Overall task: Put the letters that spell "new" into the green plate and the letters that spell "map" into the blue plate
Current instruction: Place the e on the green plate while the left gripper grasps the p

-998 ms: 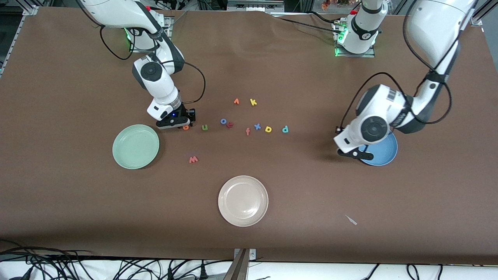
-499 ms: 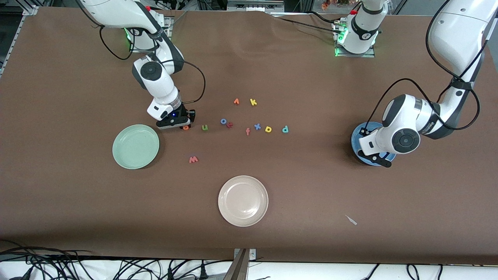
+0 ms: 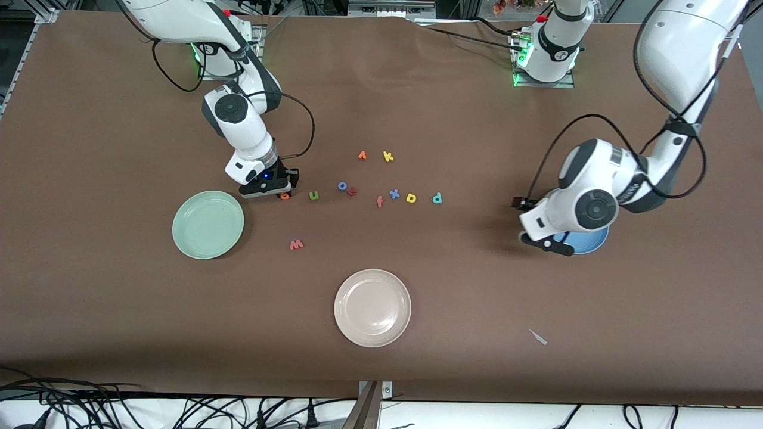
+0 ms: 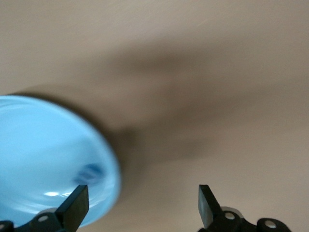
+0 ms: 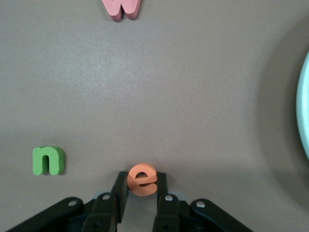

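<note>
While the green plate (image 3: 208, 224) lies toward the right arm's end of the bench, the right claw (image 5: 141, 186) beside it pinches the orange "e" (image 5: 142, 179) at bench level, the green "n" (image 5: 48, 160) close by; the left claw (image 4: 142, 205) hangs spread wide over the blue plate's (image 4: 43, 159) rim, a blue letter (image 4: 91, 171) inside

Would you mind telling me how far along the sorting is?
Done: a blue letter lies in the blue plate, with the left gripper open over its edge. In hand: the right gripper is shut on the e. Left: n, w and many more; the green plate holds nothing.
</note>
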Robot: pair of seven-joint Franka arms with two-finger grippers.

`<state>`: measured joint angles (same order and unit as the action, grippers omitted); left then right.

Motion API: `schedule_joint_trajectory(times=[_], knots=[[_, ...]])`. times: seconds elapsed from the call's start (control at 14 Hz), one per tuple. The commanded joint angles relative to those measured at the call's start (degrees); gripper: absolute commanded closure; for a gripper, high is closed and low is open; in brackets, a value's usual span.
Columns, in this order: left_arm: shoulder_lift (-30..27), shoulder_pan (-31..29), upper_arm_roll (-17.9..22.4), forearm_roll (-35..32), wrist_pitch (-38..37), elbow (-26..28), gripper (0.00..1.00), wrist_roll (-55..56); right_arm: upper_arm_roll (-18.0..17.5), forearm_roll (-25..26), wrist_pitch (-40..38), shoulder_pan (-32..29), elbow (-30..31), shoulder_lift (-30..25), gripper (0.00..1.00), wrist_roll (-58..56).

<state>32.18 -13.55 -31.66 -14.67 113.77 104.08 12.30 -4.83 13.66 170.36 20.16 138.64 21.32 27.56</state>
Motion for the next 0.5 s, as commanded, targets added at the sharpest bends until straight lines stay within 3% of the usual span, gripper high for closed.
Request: schedule_joint_trajectory(times=[0.0, 0.29, 0.43], knots=[[-0.2, 4.7, 0.3, 3.3, 7.7, 2.2, 0.0, 10.5, 1.7, 1.0, -2.5, 0.0, 0.1, -3.0, 0.84, -3.2], [-0.4, 10.4, -1.6, 1.9, 17.2, 6.7, 0.0, 23.4, 5.5, 1.0, -13.9, -0.1, -3.5, -7.6, 0.84, -12.5], [0.2, 13.7, -1.6, -2.0, 22.2, 8.9, 0.0, 31.4, 8.2, 0.8, -18.2, -0.1, -5.7, -8.7, 0.84, -18.7]])
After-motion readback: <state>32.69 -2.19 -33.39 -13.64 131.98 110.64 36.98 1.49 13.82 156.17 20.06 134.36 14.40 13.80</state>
